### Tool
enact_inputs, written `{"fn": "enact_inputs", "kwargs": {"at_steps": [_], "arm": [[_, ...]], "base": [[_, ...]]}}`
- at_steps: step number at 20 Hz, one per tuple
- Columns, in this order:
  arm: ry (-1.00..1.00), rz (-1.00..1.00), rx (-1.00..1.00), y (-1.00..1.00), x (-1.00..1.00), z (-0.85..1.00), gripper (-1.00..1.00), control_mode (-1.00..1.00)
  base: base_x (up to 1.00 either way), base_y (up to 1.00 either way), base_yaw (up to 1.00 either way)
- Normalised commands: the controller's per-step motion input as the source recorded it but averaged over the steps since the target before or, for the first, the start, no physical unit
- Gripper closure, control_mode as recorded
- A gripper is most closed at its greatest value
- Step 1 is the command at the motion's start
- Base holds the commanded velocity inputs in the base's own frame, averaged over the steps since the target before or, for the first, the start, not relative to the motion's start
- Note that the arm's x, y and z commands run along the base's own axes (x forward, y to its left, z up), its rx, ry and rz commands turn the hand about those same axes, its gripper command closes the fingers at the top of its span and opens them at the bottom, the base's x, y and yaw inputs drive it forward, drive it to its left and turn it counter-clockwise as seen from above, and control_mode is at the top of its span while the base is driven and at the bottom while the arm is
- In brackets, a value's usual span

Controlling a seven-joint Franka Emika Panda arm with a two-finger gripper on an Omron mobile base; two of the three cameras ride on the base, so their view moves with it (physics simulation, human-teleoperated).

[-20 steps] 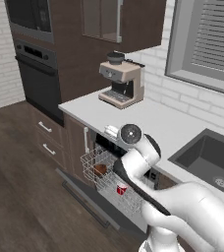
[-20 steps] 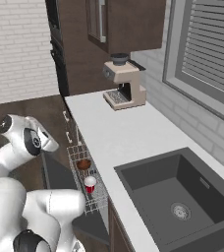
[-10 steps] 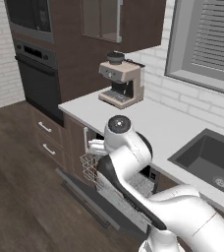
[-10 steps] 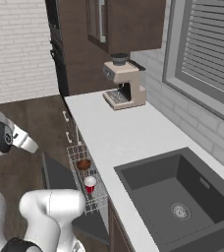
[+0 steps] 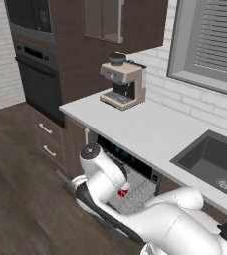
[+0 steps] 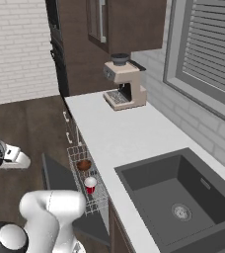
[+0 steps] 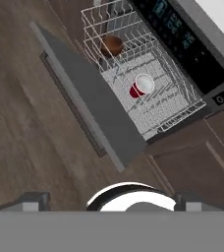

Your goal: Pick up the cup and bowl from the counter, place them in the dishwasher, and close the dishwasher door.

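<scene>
The red cup lies tilted in the pale wire rack of the dishwasher, and the dark-brown bowl sits at the rack's other end. Both are seen again in the right base view, the cup near the bowl. The cup peeks out beside my arm in the left base view. The dishwasher door hangs open, lowered partway beside the rack. My gripper hovers above the floor outside the door's edge, open and holding nothing.
A beige coffee machine stands on the counter at the back. A dark sink is set in at the right. A black wall oven and brown drawers lie to the left. Wood floor spreads outside the door.
My arm has swung left, away from the rack and out past the open door. Cup and bowl have stayed in the rack, and the gripper has stayed open.
</scene>
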Motion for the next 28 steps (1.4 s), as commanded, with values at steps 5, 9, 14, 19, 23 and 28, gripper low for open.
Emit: {"fn": "enact_inputs", "kwargs": {"at_steps": [5, 9, 14, 19, 23, 28], "arm": [[0.26, 0.18, -0.38, 0.63, 0.08, -0.88, -1.00, -1.00], [0.04, 0.08, -0.43, 0.62, 0.02, -0.76, -1.00, -1.00], [0.00, 0.04, -0.42, 0.51, 0.18, -0.79, -1.00, -1.00], [0.00, 0.02, -0.32, 0.07, 0.43, -0.54, -1.00, -1.00], [0.01, 0.01, -0.30, 0.04, 0.64, -0.57, -1.00, -1.00], [0.05, 0.01, -0.37, 0.40, 0.62, -0.83, -1.00, -1.00]], "base": [[0.00, 0.00, 0.00], [0.00, 0.00, 0.00], [0.00, 0.00, 0.00], [0.00, 0.00, 0.00], [0.00, 0.00, 0.00], [0.00, 0.00, 0.00]]}}
